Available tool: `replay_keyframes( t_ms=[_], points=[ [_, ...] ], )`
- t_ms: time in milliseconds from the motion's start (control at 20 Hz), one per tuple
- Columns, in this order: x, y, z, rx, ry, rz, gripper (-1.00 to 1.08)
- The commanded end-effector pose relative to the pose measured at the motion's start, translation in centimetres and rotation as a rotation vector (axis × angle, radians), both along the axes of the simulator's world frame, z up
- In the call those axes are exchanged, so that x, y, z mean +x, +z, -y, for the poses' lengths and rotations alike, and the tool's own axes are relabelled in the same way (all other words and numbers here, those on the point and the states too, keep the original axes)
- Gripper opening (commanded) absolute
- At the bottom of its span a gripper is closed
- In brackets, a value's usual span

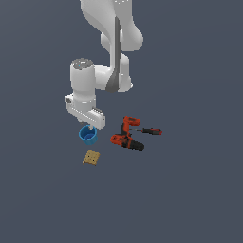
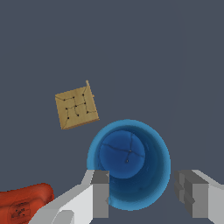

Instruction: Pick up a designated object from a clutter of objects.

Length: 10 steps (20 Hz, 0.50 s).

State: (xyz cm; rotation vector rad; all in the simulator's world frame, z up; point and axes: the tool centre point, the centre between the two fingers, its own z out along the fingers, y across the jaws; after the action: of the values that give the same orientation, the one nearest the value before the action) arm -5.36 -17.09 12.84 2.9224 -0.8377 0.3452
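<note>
flat grey floor (image 1: 190,199); spread pincer (image 2: 144,194) straddles the smooth round blue cup's (image 2: 129,164) rim.

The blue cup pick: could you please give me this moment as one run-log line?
phase: pre-grasp | gripper: open, fingers straddling one side of rim | target: blue cup, upright | wooden block, drill: apart from cup

What we cannot fully see

In the exterior view the white arm's hand covers the far rim of the small bright blue round cup (image 1: 88,135), and the gripper (image 1: 90,126) fingertips are too small for us to tell their spacing. The arm's upper links are cut off by the picture's top edge. In the wrist view the red drill body (image 2: 24,205) is cropped at the corner, and both grey fingers (image 2: 99,199) run off the edge.
</note>
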Motion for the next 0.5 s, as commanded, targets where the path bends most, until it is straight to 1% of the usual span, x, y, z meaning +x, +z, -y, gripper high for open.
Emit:
replay_keyframes(
  t_ms=[0, 450],
  points=[
    [-0.9, -0.9, 0.8, -0.003, -0.032, 0.016, 0.28],
    [-2.9, -2.6, 2.3, -0.008, -0.099, 0.048, 0.28]
  ],
)
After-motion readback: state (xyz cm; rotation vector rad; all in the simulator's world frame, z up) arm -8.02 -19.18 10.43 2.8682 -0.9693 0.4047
